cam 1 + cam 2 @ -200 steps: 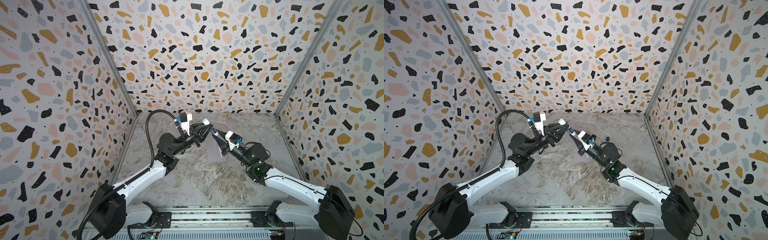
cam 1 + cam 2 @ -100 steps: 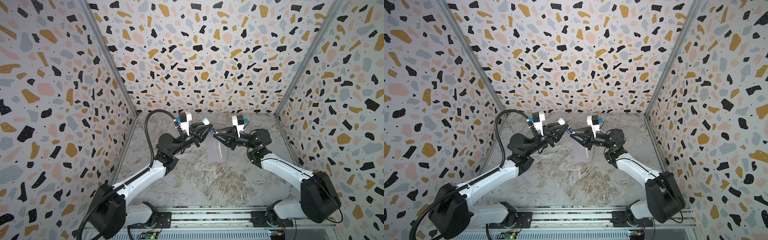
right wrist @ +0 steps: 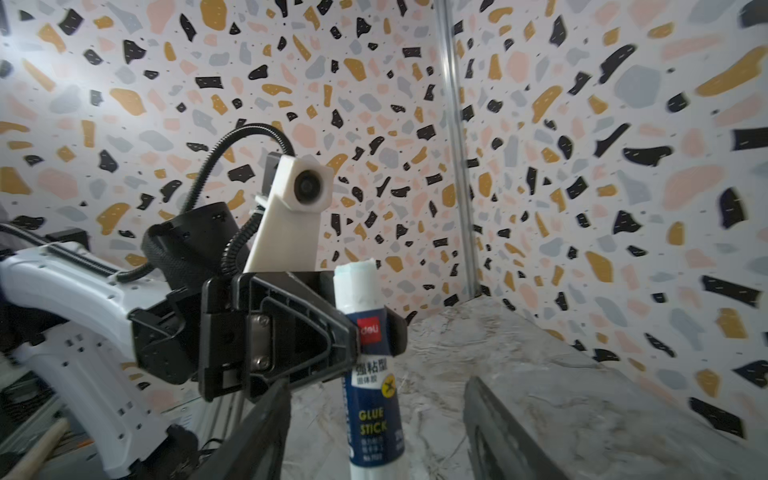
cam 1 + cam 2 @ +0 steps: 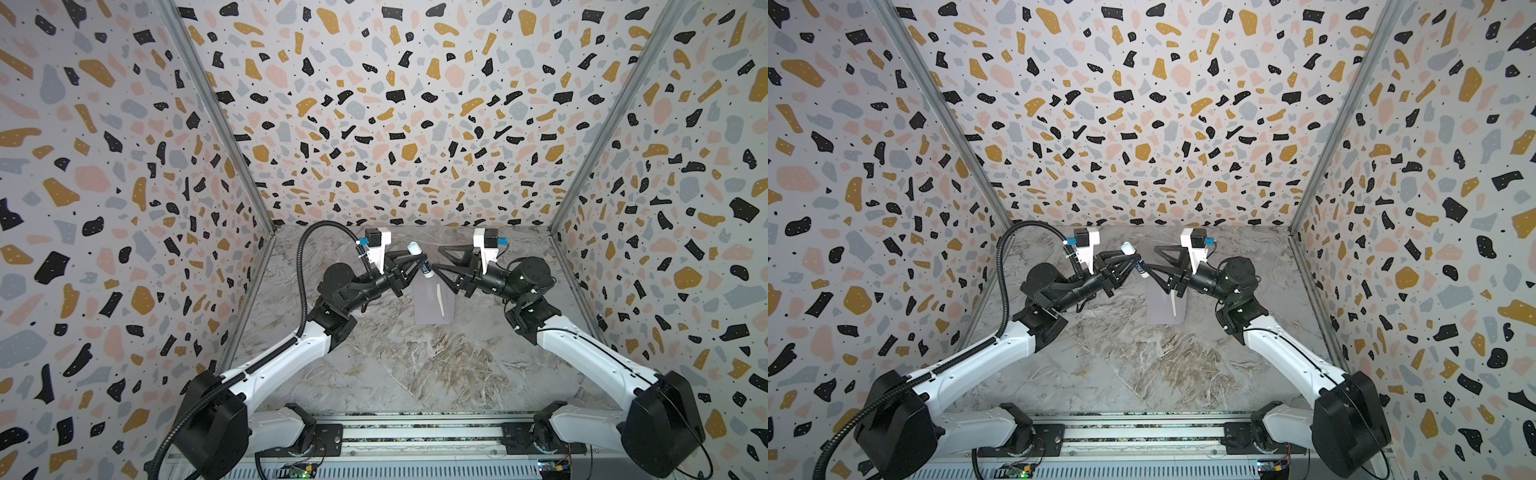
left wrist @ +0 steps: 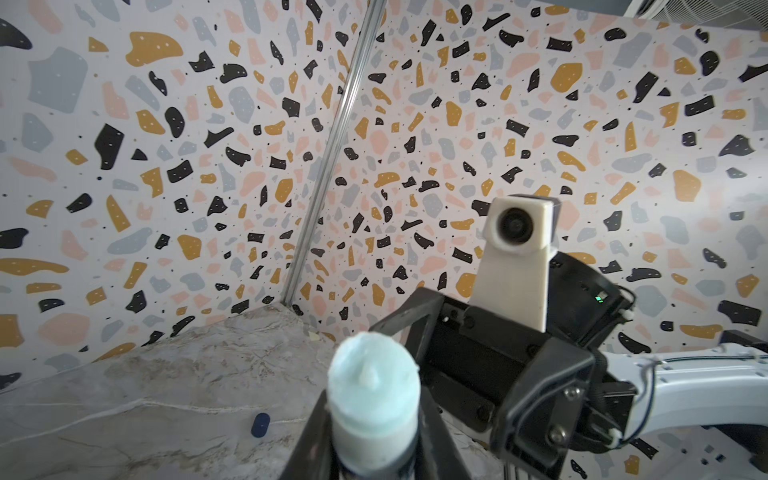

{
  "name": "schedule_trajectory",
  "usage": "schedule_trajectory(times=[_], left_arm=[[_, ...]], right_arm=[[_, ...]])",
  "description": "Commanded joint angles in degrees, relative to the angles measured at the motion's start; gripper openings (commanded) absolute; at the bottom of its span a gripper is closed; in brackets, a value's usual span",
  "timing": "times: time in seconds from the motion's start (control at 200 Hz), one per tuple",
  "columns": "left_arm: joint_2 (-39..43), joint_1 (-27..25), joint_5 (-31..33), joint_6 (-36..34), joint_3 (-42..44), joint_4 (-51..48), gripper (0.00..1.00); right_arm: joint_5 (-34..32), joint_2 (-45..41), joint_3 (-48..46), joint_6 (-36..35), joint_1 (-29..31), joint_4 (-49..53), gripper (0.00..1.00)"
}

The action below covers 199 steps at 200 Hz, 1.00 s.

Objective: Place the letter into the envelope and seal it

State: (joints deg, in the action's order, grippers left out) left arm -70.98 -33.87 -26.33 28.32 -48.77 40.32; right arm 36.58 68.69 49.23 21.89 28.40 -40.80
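Clamping a glue stick (image 3: 370, 415), left jaws face right jaws, spread apart.

The far end of the envelope (image 4: 432, 309) is partly covered by the right gripper (image 4: 437, 257) in both top views. A thin tan strip (image 4: 439, 297) lying on it is too small to be identified. In the left wrist view the lower body of the glue stick (image 5: 372, 407) is cut off at the frame edge, and a small dark object (image 5: 260, 424) on the table (image 5: 166, 395) cannot be identified. In the right wrist view the glue stick base is cut off, and the right gripper's fingers (image 3: 266, 432) are blurred and cropped.
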Motion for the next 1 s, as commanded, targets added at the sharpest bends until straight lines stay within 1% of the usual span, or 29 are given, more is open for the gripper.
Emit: schedule_trajectory(times=[0.0,0.125,0.24,0.34,0.451,0.571,0.716,0.786,0.921,0.991], left_arm=[[2.33,-0.23,3.47,-4.66,-1.99,-4.21,0.00],[2.51,-0.23,4.23,-5.41,-1.86,-5.83,0.00],[2.43,-0.23,4.51,-5.89,-1.91,-6.90,0.00],[2.52,-0.24,4.68,-6.47,-1.94,-7.91,0.00],[2.78,-0.23,4.86,-7.21,-1.95,-9.08,0.00],[3.13,-0.23,5.04,-7.83,-1.76,-9.79,0.00],[3.20,-0.23,5.22,-8.49,-1.68,-10.43,0.00],[3.22,-0.22,5.31,-8.80,-1.59,-10.63,0.00],[3.04,-0.22,5.29,-9.15,-1.50,-10.87,0.00],[2.87,-0.19,5.31,-9.28,-1.50,-11.00,0.00]], right_arm=[[-13.84,-1.90,2.17,-5.68,-2.13,10.97,0.70],[-19.01,0.77,7.22,-6.73,-4.38,21.91,0.73],[-23.82,6.20,13.37,-8.71,-5.07,32.37,0.76],[-27.62,11.88,18.21,-8.71,-5.67,39.56,0.78],[-29.13,18.83,23.50,-8.96,-6.48,45.99,0.81],[-30.52,27.01,30.28,-9.39,-7.12,53.47,0.82],[-32.19,36.66,38.40,-9.78,-7.79,62.44,0.79],[-32.62,40.88,40.92,-9.88,-7.92,65.62,0.77],[-31.76,45.41,43.13,-9.51,-7.92,67.56,0.73],[-31.19,46.97,43.40,-9.04,-7.92,67.64,0.69]])
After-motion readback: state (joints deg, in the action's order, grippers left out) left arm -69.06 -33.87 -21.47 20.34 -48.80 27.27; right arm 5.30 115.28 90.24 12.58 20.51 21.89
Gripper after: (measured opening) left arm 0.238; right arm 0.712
